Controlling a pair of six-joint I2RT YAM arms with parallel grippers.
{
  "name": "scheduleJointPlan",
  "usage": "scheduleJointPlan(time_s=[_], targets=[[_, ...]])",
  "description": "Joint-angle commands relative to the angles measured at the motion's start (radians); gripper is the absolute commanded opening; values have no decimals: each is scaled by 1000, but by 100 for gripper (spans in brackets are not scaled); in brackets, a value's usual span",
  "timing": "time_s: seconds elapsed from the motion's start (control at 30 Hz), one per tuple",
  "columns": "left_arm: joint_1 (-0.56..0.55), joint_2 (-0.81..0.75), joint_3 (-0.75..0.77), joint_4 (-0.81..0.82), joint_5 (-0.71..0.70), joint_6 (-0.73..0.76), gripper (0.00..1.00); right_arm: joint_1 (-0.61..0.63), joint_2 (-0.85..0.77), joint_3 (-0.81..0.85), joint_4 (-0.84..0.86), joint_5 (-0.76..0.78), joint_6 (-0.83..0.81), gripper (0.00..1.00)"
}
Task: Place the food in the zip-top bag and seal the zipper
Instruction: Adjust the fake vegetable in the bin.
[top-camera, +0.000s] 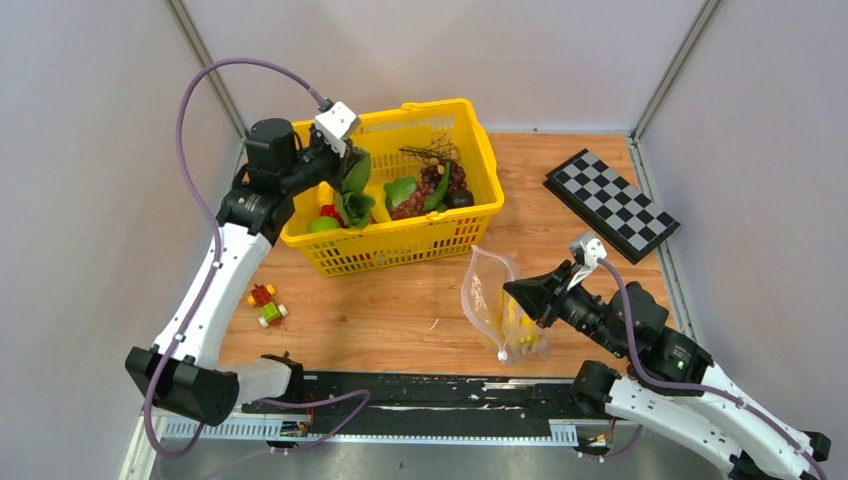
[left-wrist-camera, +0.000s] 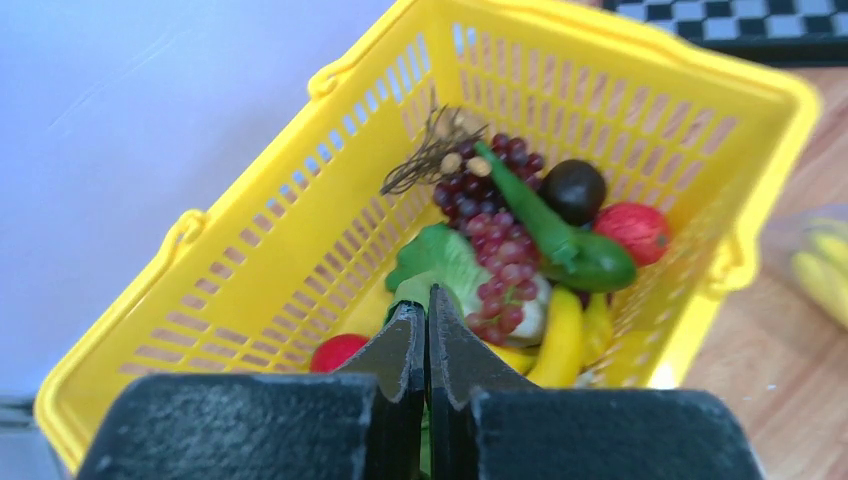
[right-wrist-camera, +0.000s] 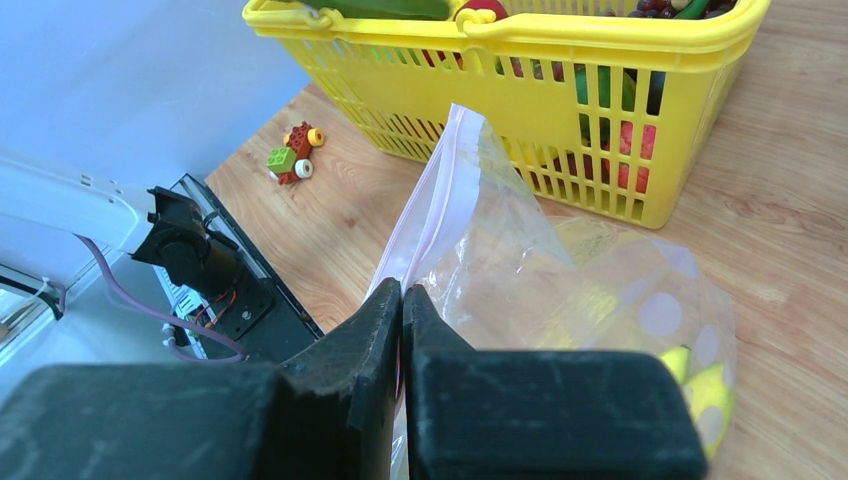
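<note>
My left gripper (top-camera: 343, 172) is over the left half of the yellow basket (top-camera: 483, 150) and is shut on a leafy green (top-camera: 356, 200), which hangs from it. In the left wrist view the jaws (left-wrist-camera: 427, 297) are closed with green leaf (left-wrist-camera: 445, 262) at their tip. Purple grapes (left-wrist-camera: 500, 250), a green pod (left-wrist-camera: 540, 220), a red apple (left-wrist-camera: 635, 230) and a banana (left-wrist-camera: 560, 340) lie in the basket. My right gripper (top-camera: 515, 290) is shut on the zip-top bag (top-camera: 490, 295) at its zipper (right-wrist-camera: 430, 215), holding that edge up. Yellow bananas (right-wrist-camera: 700, 385) lie inside the bag.
A folded checkerboard (top-camera: 610, 205) lies at the back right. Small toy bricks (top-camera: 266, 304) sit on the table left of centre. A black rail (top-camera: 420, 392) runs along the near edge. Grey walls close in the sides and back.
</note>
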Motion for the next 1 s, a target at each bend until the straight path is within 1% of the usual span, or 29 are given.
scheduleJointPlan(time_s=[0.0, 0.23, 0.27, 0.33, 0.37, 0.4, 0.43, 0.47, 0.5, 0.53, 0.57, 0.63, 0.67, 0.77, 0.87, 0.97], targets=[[3, -50, 2, -2, 114, -106, 0, 4, -6, -5, 23, 4, 15, 6], [3, -141, -227, 33, 107, -175, 0, 4, -1, -23, 48, -3, 16, 7], [3, -157, -274, 46, 129, -185, 0, 4, 5, -22, 48, -4, 12, 7], [0, -175, -321, 60, 168, -202, 1, 3, 12, -20, 47, -5, 9, 7], [-2, -182, -343, 61, 176, -205, 4, 3, 17, -19, 48, -4, 7, 7], [-3, -186, -363, 63, 182, -204, 11, 4, 23, -17, 52, -5, 6, 7], [-4, -184, -370, 66, 188, -207, 24, 4, 26, -19, 56, -9, 5, 7], [-4, -180, -371, 71, 196, -213, 41, 4, 29, -20, 63, -11, 6, 7], [-6, -174, -366, 76, 212, -223, 54, 4, 33, -22, 69, -15, 5, 7], [-8, -167, -355, 77, 218, -233, 64, 4, 38, -22, 73, -17, 5, 7], [-8, -164, -339, 76, 214, -243, 70, 4, 44, -20, 75, -19, 6, 8], [-9, -168, -317, 83, 181, -252, 94, 4, 52, -17, 76, -24, 8, 7], [-8, -175, -308, 89, 161, -253, 99, 4, 53, -17, 76, -25, 8, 7], [-8, -189, -292, 101, 88, -206, 100, 4, 50, -17, 71, -24, 8, 7], [-8, -150, -241, 57, 30, -80, 100, 4, 45, -20, 69, -19, 8, 8], [-8, -43, -132, -26, -2, 55, 100, 4, 49, -17, 71, -21, 3, 8]])
